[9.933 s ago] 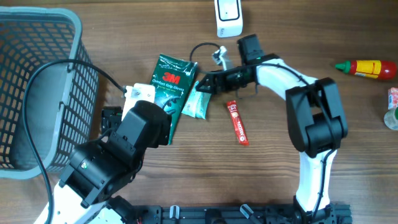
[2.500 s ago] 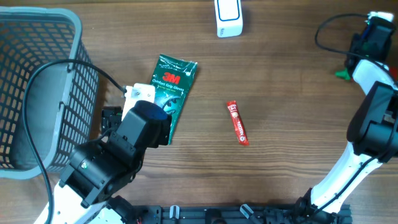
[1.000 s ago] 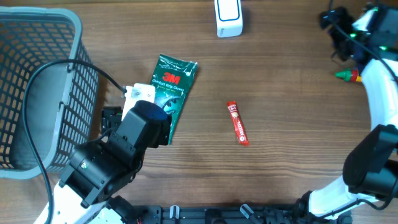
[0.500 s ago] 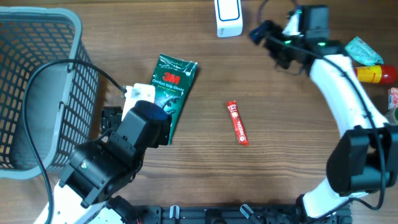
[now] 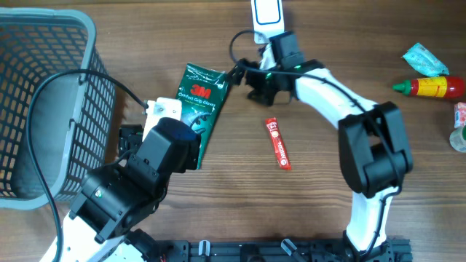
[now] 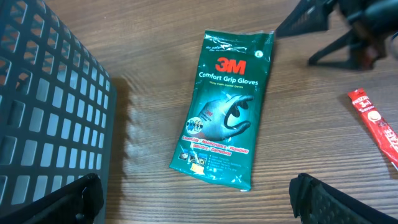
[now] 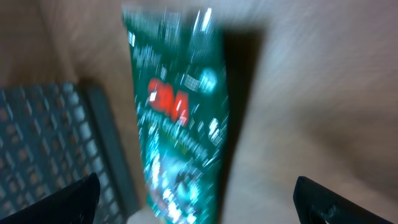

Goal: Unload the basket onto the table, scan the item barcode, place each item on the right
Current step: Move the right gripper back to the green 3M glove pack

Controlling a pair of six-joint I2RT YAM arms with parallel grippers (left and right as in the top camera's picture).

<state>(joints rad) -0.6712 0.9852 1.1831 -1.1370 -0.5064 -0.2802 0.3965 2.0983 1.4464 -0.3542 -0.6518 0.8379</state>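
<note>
A green 3M glove pack (image 5: 204,102) lies flat on the wooden table, left of centre. My right gripper (image 5: 245,81) hovers open at its upper right corner, holding nothing. In the blurred right wrist view the pack (image 7: 180,124) fills the middle ahead of my right gripper (image 7: 199,208). My left gripper (image 6: 199,208) is open and empty, just short of the near end of the pack (image 6: 227,106). A red sachet (image 5: 277,144) lies right of the pack. A white scanner (image 5: 266,16) stands at the table's far edge.
A grey mesh basket (image 5: 91,44) takes up the left side, close to the left arm. At the far right lie a red sauce bottle (image 5: 429,85) and a teal packet (image 5: 424,58). A black cable (image 5: 240,54) loops by the right wrist.
My right arm has swept from the far right across the table to the glove pack's upper right corner. The teal packet has moved from beside the glove pack to by the sauce bottle. The left arm has not moved.
</note>
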